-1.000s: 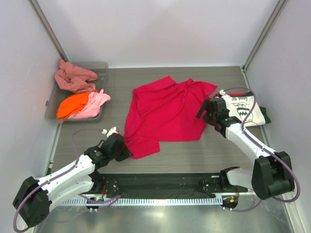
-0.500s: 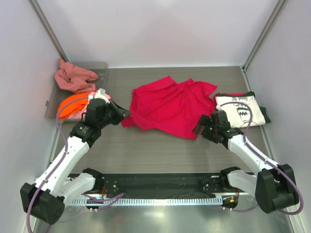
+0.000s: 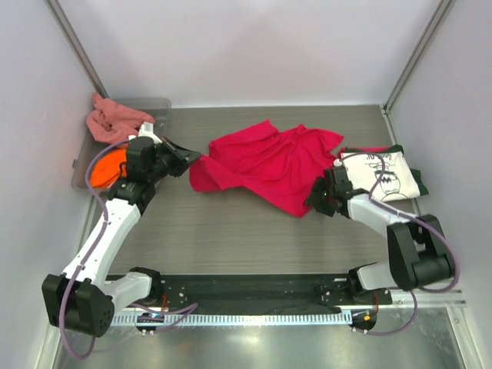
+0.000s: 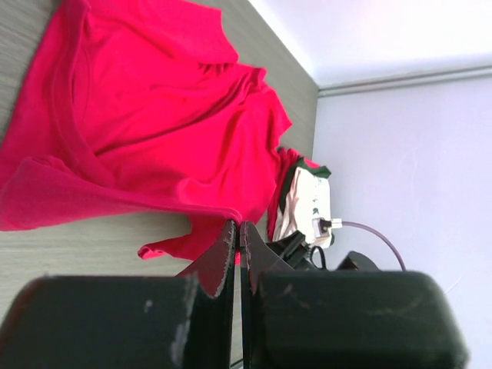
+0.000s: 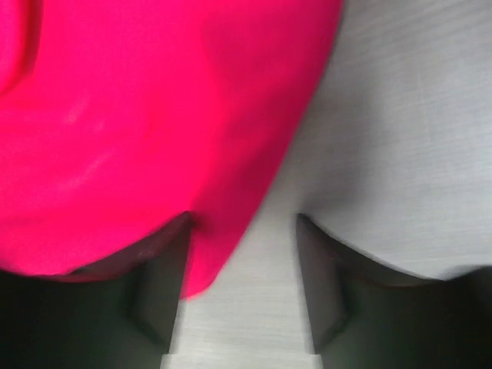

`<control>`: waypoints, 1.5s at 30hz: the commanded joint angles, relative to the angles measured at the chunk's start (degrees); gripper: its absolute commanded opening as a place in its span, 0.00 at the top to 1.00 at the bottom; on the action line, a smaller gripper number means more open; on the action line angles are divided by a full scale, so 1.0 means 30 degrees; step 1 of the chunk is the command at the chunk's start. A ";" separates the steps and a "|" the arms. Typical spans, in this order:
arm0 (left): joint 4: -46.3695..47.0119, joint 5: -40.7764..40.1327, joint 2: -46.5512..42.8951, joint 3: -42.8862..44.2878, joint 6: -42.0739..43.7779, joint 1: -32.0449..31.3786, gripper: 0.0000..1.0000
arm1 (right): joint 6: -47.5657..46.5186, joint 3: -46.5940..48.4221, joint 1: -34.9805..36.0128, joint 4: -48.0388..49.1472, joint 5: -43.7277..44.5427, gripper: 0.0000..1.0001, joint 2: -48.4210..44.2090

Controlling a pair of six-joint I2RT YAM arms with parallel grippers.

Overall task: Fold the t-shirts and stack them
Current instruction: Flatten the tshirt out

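Observation:
The crimson-red t-shirt point(image 3: 261, 165) lies crumpled mid-table; it also fills the left wrist view point(image 4: 154, 115). My left gripper point(image 3: 192, 163) is shut on its left hem, with red cloth pinched between the jaws point(image 4: 237, 229). My right gripper point(image 3: 314, 201) is open low over the shirt's near right corner. In the right wrist view point(image 5: 244, 231) the red cloth point(image 5: 138, 115) lies behind the left finger and its edge lies between the jaws. The cream t-shirt with dark print point(image 3: 384, 175) lies folded at the right on dark green cloth point(image 3: 416, 178).
A grey plastic bin point(image 3: 81, 173) stands at the far left. It holds a salmon-pink shirt point(image 3: 111, 119) and an orange shirt point(image 3: 101, 165). My left arm hides the light pink one. Grey walls close in the table on three sides.
My left gripper has carried the shirt's hem from the near left up to the far left by the bin, folding it back. My right gripper has dropped to the shirt's near right corner.

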 commanded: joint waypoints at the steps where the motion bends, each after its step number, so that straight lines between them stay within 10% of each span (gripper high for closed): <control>1: 0.1687 0.1227 -0.0207 0.0758 -0.0383 0.0734 1.00 | 0.0018 0.1475 0.0021 0.0876 0.1609 0.46 0.2075; 3: 0.1658 0.1228 -0.0354 0.0729 -0.0266 0.0852 1.00 | 0.0193 0.2206 -0.0008 0.0614 0.2021 0.81 0.2751; 6: 0.1513 0.1316 -0.0792 0.0351 0.0085 0.0881 1.00 | 0.0223 0.2444 -0.0008 -0.0206 0.2345 0.99 0.2259; 13: 0.0927 0.0469 -0.3018 -0.2488 0.0788 0.0853 1.00 | -0.1357 0.3378 0.0285 -0.4507 0.1819 0.98 -0.2602; 19: 0.1159 -0.0354 -0.2030 -0.2758 0.0584 0.0882 1.00 | -0.2324 0.8969 0.0285 -0.5599 0.1498 0.97 0.1251; 21: 0.1277 -0.0674 -0.1324 -0.2436 0.0555 0.0853 1.00 | -0.2617 1.1829 0.0256 -0.5628 0.0564 0.76 0.4297; 23: 0.1509 -0.0823 -0.0474 -0.2201 0.0584 0.0881 1.00 | -0.2794 1.3686 0.0459 -0.6182 -0.0523 0.24 0.6174; 26: 0.1716 -0.1320 0.0142 -0.2230 0.0584 0.0940 1.00 | -0.2999 1.4459 0.0665 -0.6245 -0.0350 0.13 0.6857; 40: 0.3152 -0.6038 0.0787 -0.3609 0.0525 0.1028 1.00 | -0.4198 0.4876 0.0782 -0.2757 -0.0963 0.54 0.0993; 45: 0.3357 -0.6038 0.1081 -0.3723 0.1053 0.1028 1.00 | -0.4756 0.6017 0.2040 -0.2756 -0.0118 0.47 0.3307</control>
